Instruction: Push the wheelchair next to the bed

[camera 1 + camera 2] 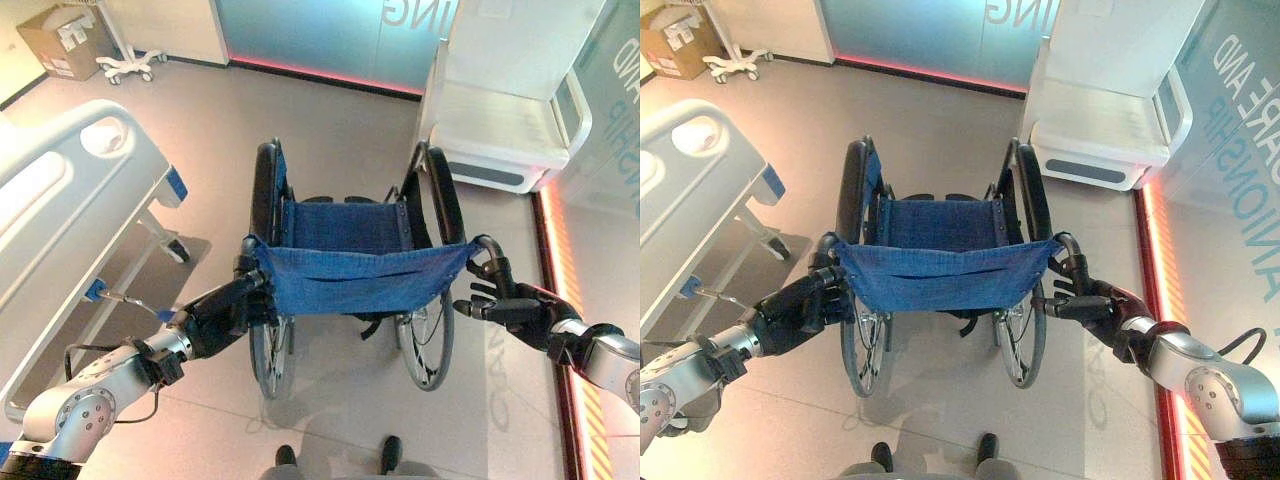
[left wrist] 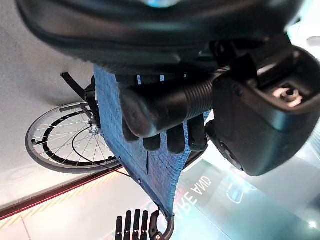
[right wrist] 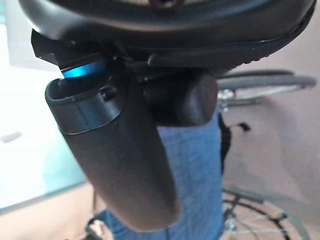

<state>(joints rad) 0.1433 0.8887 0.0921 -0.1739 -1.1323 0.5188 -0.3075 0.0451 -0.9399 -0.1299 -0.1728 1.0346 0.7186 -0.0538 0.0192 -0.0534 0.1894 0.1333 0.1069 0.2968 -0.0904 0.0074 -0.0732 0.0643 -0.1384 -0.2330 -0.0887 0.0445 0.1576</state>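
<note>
The wheelchair [image 1: 350,270], with blue cloth seat and back, stands in the middle of the floor facing away from me. My left hand [image 1: 215,315] is shut on its left push handle; the left wrist view shows the fingers [image 2: 165,135] curled round the ribbed grip. My right hand [image 1: 515,308] is open, fingers straight, just below and beside the curved right push handle [image 1: 488,248], and holds nothing. The bed [image 1: 60,200], white with a grey frame, lies to the left of the wheelchair, a gap of floor between them.
A white cabinet-like unit [image 1: 500,130] stands well beyond the wheelchair's right wheel. A red-lit strip [image 1: 560,300] runs along the right wall. At the back left are a cardboard box [image 1: 60,40] and a white wheeled base [image 1: 125,65].
</note>
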